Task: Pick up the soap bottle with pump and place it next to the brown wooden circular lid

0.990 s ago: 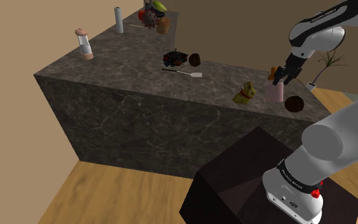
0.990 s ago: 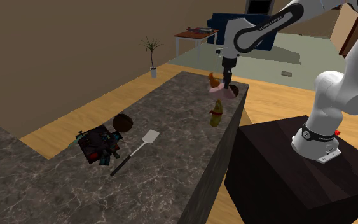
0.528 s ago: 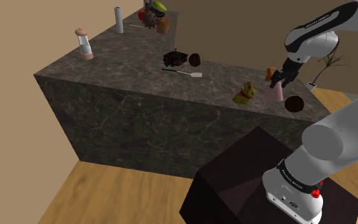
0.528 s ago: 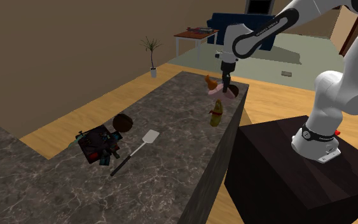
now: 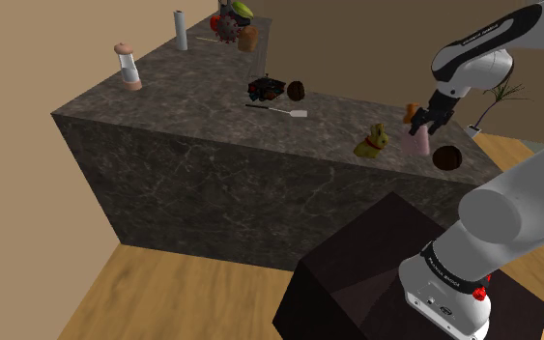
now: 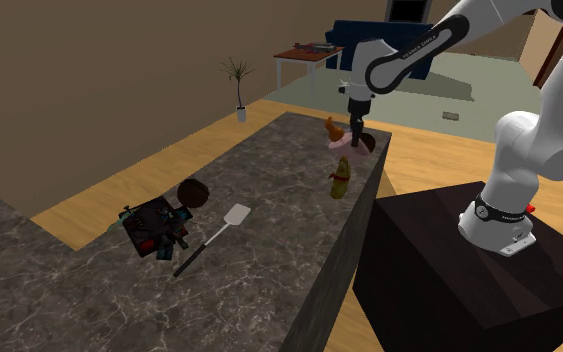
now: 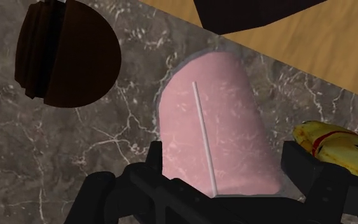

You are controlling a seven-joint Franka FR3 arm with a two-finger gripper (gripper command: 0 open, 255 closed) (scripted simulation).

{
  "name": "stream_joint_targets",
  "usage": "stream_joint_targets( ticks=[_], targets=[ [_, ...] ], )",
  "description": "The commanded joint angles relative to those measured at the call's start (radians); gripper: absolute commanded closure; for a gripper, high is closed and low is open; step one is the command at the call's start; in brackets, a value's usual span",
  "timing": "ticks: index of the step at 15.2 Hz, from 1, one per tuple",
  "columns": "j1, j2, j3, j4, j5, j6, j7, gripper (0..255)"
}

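Gripper point(image 5: 421, 126) at shoulder view's right, clenched on the pink bottle point(image 7: 215, 121). Brown lid point(image 7: 69, 57) near it on the counter point(image 5: 192, 87), not touching.

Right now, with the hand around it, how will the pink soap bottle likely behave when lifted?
The soap bottle looks smooth and rounded, so it could slip or twist in the hand. It seems taller than wide, so it may tip when set down by the brown lid. No dent shows at the fingers, so it is probably stiff.
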State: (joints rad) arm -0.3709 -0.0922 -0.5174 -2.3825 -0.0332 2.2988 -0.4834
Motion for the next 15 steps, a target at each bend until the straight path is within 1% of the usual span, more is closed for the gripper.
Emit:
stream_joint_targets(
  ticks=[1, 3, 7, 15],
  targets=[
    [0.0, 0.0, 0.0, -0.001, 0.0, 0.0, 0.0, 0],
    [0.001, 0.005, 0.0, 0.004, 0.003, -0.001, -0.001, 0],
    [-0.003, -0.074, 0.013, 0.067, -0.039, -0.135, 0.032, 0],
    [-0.004, -0.074, 0.013, 0.067, -0.039, -0.135, 0.032, 0]
  ],
)
